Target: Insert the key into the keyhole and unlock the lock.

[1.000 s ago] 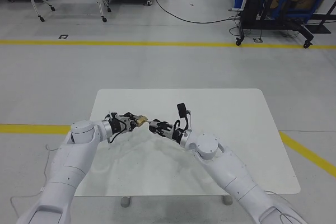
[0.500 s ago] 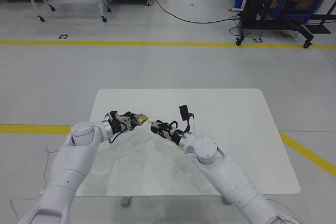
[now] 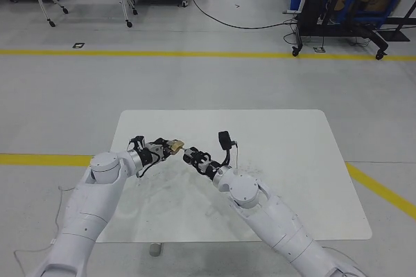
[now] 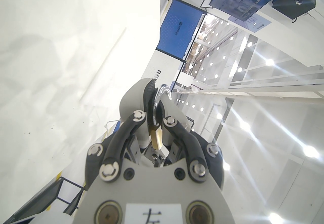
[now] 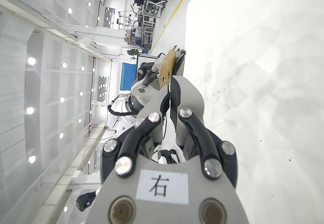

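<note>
Over the left-middle of the white table (image 3: pixel 284 173), my left gripper (image 3: pixel 165 147) is shut on a brass padlock (image 3: pixel 175 145). In the left wrist view the padlock's brass body (image 4: pixel 156 138) lies between the fingers, and its silver shackle (image 4: pixel 164 92) pokes out at my left gripper's (image 4: pixel 158 100) tips. My right gripper (image 3: pixel 188 154) faces it from the right, shut on a thin silver key (image 5: pixel 164 79). The key's tip touches the end of the padlock (image 5: pixel 167 66), just beyond my right gripper (image 5: pixel 170 87). How deep the key sits is hidden.
Both grippers meet above the table, a little back from its centre. Bare tabletop (image 5: pixel 253 57) spreads to the right and front. The table's left edge (image 3: pixel 115 149) runs close to the left arm. Carts and cables stand on the floor far behind.
My right arm has swung its elbow leftward and its gripper has edged up closer to the padlock. The left gripper has barely shifted, still gripping the padlock.
</note>
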Robot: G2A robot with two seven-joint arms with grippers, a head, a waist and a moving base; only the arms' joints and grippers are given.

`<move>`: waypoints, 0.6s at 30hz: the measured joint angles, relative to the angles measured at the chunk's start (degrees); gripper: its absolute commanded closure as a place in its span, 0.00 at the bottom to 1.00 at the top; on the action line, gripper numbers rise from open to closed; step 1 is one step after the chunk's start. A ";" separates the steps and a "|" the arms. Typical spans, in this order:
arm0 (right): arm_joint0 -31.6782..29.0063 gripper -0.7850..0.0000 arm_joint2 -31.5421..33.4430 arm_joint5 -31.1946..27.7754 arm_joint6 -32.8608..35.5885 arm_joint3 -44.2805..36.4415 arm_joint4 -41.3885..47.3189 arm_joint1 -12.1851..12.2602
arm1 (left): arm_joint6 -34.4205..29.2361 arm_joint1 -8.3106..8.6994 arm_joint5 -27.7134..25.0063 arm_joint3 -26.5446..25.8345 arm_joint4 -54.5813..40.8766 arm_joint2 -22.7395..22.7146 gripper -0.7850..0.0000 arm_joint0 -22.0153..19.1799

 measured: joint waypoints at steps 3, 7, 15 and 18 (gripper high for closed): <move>-0.17 1.00 0.25 -0.16 -0.97 -0.26 -0.46 -0.11 | 1.27 0.03 -0.16 0.07 -0.29 -0.49 1.00 0.01; -1.03 1.00 0.61 -0.12 -0.97 -1.56 -0.83 -0.14 | 2.00 0.07 -0.34 0.02 -0.35 -0.75 1.00 0.03; -1.19 1.00 1.10 -0.08 0.02 -1.32 -1.21 -0.31 | 0.94 0.07 -0.30 -0.21 -0.24 -0.26 1.00 0.10; -0.98 1.00 1.12 0.03 0.02 -0.80 -1.25 -0.48 | 0.72 0.08 -0.42 -0.13 -0.24 -0.21 1.00 0.05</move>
